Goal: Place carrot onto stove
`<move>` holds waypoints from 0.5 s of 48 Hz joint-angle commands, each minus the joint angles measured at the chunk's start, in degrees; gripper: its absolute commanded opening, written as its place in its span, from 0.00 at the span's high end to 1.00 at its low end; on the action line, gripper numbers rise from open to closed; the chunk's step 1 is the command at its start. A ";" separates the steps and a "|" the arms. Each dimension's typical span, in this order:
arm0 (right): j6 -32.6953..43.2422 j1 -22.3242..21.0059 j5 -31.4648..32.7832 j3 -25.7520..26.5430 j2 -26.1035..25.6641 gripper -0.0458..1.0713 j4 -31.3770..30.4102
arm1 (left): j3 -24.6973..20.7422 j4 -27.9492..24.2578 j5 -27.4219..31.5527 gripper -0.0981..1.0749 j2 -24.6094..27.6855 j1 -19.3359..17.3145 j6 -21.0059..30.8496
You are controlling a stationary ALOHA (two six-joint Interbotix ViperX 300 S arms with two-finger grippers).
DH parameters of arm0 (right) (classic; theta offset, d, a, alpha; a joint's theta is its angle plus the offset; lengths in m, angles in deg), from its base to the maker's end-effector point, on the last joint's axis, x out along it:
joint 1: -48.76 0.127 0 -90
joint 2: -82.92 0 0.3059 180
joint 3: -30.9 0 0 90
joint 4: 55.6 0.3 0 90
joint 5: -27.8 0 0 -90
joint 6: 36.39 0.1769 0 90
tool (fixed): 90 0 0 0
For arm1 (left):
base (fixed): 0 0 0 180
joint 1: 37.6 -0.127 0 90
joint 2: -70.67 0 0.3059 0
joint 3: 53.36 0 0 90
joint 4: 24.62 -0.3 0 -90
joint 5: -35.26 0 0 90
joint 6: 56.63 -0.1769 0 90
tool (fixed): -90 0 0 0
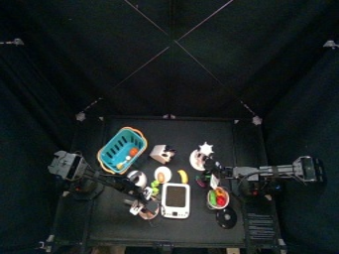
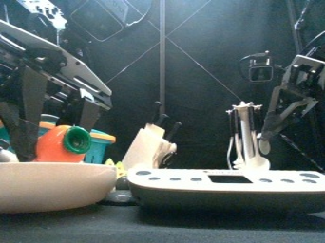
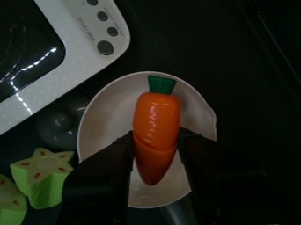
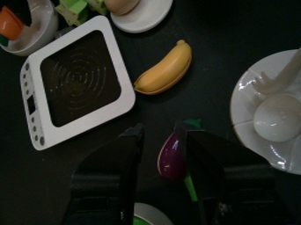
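The carrot (image 3: pixel 157 130) is orange with a green top and lies lengthwise between the jaws of my left gripper (image 3: pixel 157 148), which is shut on its tapering lower half. In the front view the carrot (image 2: pixel 53 144) hangs just above the rim of a white bowl (image 2: pixel 45 187) at the left. The stove (image 2: pixel 226 184), a flat white slab with buttons and a grey panel, lies beside the bowl, and its corner (image 3: pixel 47 53) also shows in the left wrist view. My right gripper (image 4: pixel 167 134) stands open on the far side of the stove (image 4: pixel 77 83), over a purple eggplant (image 4: pixel 174 160).
A turquoise basket (image 1: pixel 121 149) stands at the back left. A yellow banana (image 4: pixel 165 66) lies next to the stove, and white crockery (image 4: pixel 276 97) lies beyond it. Green star-fruit pieces (image 3: pixel 41 171) lie by the bowl. Black curtains enclose the table.
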 commanded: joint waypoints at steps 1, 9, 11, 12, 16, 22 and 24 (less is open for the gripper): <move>-0.18 -0.18 -0.44 1.14 -0.18 0.29 0.00 | -1.41 -0.09 -0.26 0.43 -1.05 -0.09 -0.09; -0.26 -0.18 -0.53 1.23 -0.18 0.29 0.00 | -2.37 -1.76 -1.49 0.44 -3.69 -0.44 -0.09; -0.35 -0.26 -0.44 1.23 -0.26 0.29 0.00 | -2.90 -2.46 -2.46 0.44 -4.13 -0.70 -0.26; -0.44 -0.26 -0.44 1.23 -0.26 0.29 -0.09 | -3.16 -2.99 -3.08 0.44 -4.22 -0.88 -0.35; -0.26 -0.35 -0.44 1.23 -0.26 0.29 -0.70 | -4.66 -5.80 -6.06 0.44 -3.96 -1.85 -0.35; -0.18 -0.44 -0.53 1.23 -0.18 0.29 -1.14 | -8.09 -11.34 -12.57 0.44 -1.05 -3.96 -0.09; -0.18 -0.53 -0.44 1.23 -0.18 0.29 -1.23 | -9.23 -11.95 -13.62 0.44 -0.09 -4.48 0.00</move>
